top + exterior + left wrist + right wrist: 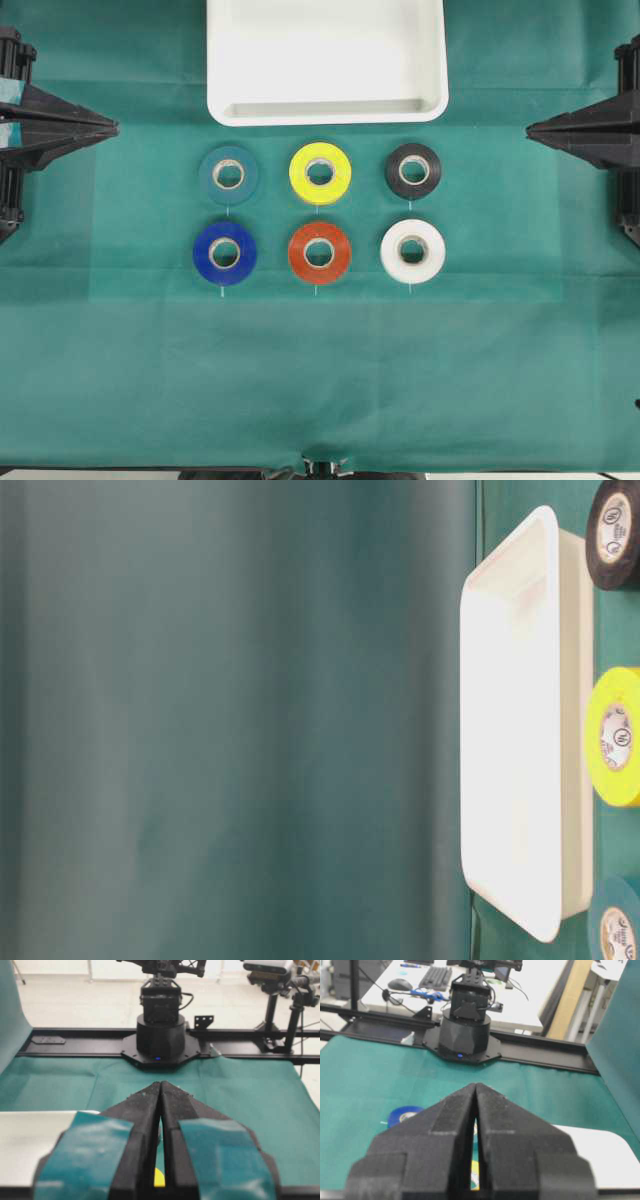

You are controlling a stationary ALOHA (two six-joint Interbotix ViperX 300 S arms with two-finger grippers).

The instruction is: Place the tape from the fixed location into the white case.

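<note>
The tape [224,253], a royal-blue roll with a pale core, lies flat at the front left of a grid of rolls; much of it [402,1115] shows past the right gripper's fingers. The white case [326,112] sits empty beyond the rolls, and also stands out in the table-level view [510,730]. My left gripper [116,127] is shut and empty at the left edge, its tips [161,1083] touching. My right gripper [529,127] is shut and empty at the right edge, tips [476,1085] together. Both hang far from the tape.
Other rolls lie on the green cloth: teal [228,174], yellow [320,172], black [413,170], red-orange [319,253] and white [413,251]. Each arm's black base [160,1035] stands on a rail at the cloth's side.
</note>
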